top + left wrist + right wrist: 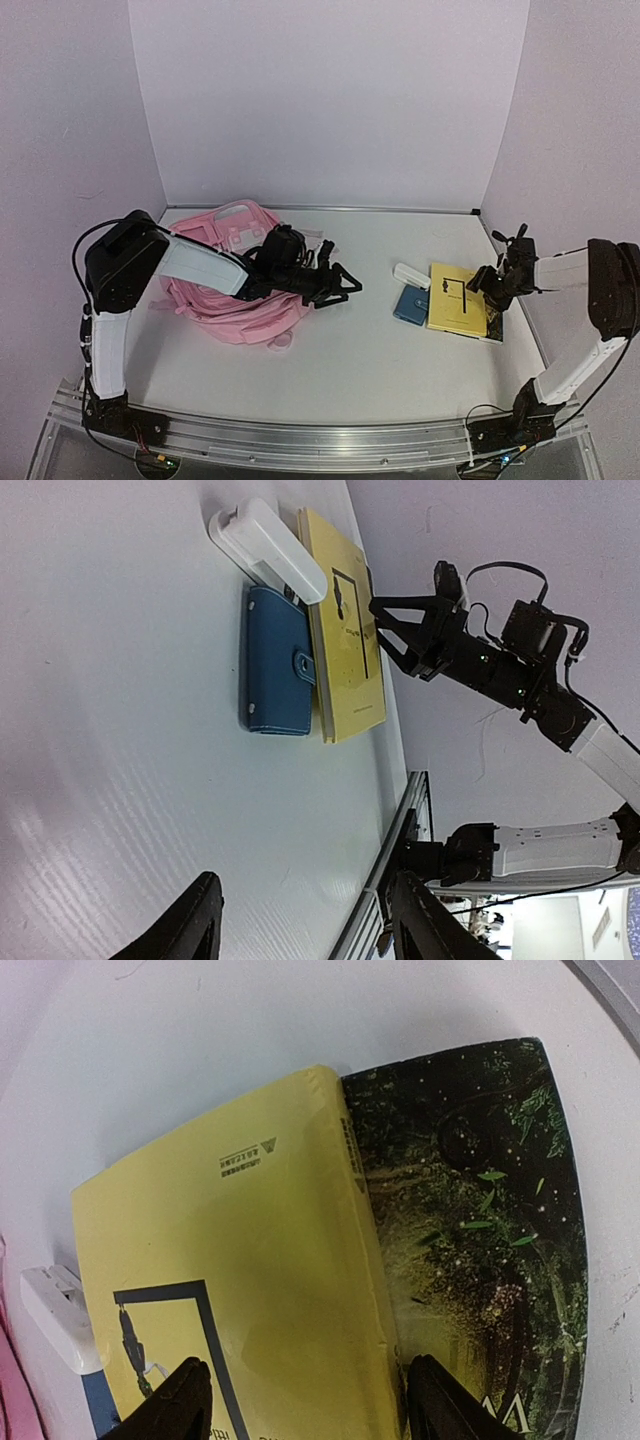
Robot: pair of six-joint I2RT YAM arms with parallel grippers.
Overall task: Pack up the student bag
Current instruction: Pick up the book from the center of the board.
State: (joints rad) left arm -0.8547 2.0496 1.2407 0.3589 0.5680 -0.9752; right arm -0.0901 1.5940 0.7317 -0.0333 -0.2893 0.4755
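The student bag [225, 295], pink and soft, lies at the left of the table, partly under my left arm. My left gripper [345, 285] reaches out to the right of the bag, open, with only bare table between its fingers [203, 910]. A yellow book [455, 300] lies at the right on top of a dark book [480, 1220]. My right gripper [305, 1400] hovers open over the yellow book's [240, 1280] spine edge, one finger over the yellow cover and one over the dark one.
A blue wallet [278, 665] lies against the yellow book's [345, 630] left side. A white case [265, 545] rests behind the wallet. The table's right edge runs close beside the dark book [497, 328]. White walls close in the back and sides.
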